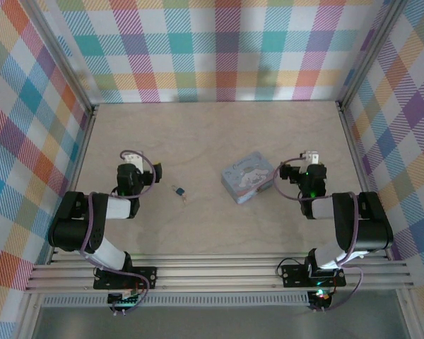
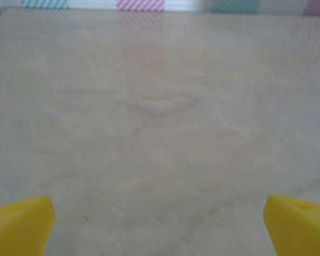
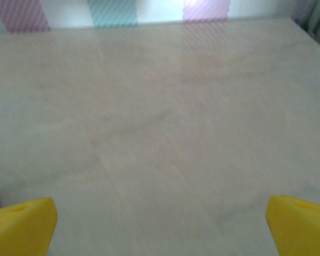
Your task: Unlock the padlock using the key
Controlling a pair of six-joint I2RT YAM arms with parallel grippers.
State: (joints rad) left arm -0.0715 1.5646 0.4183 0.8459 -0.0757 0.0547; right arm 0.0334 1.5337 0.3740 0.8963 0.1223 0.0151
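Worktop [image 1: 219, 134] carried the cartoon-printed tin [image 1: 248, 179] just right of centre. Your left pincer [image 2: 159, 226] and right pincer [image 3: 161, 226] both stood wide, holding nothing. Padlock [image 1: 178, 190] lay left of centre, between left pincer and tin, touching neither.
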